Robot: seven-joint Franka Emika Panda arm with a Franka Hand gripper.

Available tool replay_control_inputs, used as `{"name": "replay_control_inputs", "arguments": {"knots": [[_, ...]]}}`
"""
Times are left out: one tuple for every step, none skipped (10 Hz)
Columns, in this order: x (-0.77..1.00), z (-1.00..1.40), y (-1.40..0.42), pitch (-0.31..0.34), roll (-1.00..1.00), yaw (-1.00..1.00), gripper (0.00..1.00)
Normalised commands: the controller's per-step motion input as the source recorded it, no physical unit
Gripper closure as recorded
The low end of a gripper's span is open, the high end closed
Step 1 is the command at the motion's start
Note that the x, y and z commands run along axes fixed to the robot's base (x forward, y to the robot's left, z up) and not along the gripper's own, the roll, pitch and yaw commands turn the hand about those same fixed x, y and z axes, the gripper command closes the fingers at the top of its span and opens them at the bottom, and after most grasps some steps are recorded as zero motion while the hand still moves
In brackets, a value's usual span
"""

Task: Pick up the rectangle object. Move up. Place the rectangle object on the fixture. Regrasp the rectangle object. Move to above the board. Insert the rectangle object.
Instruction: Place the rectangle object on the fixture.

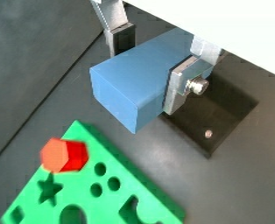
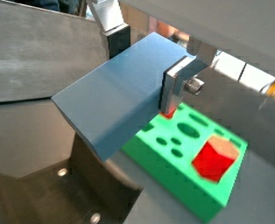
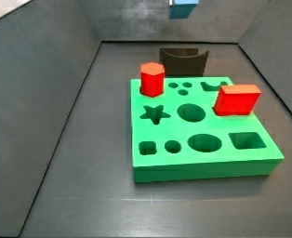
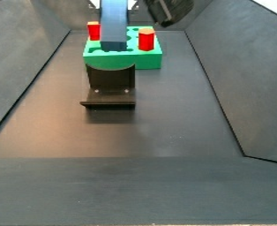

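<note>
Hand [image 1: 153, 61] clamps rectangle object [image 1: 130, 85] between its fingers [image 1: 182, 80]

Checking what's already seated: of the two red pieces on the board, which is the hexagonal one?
The red hexagonal prism at the green board's corner beside the fixture; the red block has rectangular faces. The gripper holds the rectangle object above.

end effector [image 1: 151, 61] holding rectangle object [image 1: 134, 83] above fixture [image 3: 183, 59]

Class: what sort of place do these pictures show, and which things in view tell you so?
Probably a robot test cell: dark walls enclose a floor holding a green board with shaped holes and a fixture, while the gripper holds the rectangle object above the fixture.
</note>
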Motion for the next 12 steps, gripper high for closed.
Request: {"name": "replay_control_inputs", "arguments": {"knots": [[0.23, -0.02, 0.05, 0.113, -0.38, -0.1, 1.0], [0.16, -1.0, 0.13, 0.249, -1.0, -0.16, 1.0], [0.14, -1.0, 0.14, 0.236, -1.0, -0.2, 1.0], [0.14, -1.0, 0.14, 0.205, -0.92, -0.22, 1.0], [0.16, -1.0, 0.14, 0.167, -0.76, -0.24, 1.0], [0.17, -1.0, 0.14, 0.123, -0.59, -0.24, 1.0], [0.17, -1.0, 0.15, 0.082, -0.42, -0.24, 1.0], [0.19, -1.0, 0.14, 0.032, -0.24, -0.22, 1.0], [0.19, -1.0, 0.14, -0.006, -0.17, -0.2, 1.0], [0.17, -0.83, 0.12, -0.033, -0.15, -0.17, 1.0], [0.14, -0.63, 0.09, -0.049, -0.14, -0.14, 1.0], [0.11, -0.39, 0.07, -0.066, -0.13, -0.11, 1.0]]}}
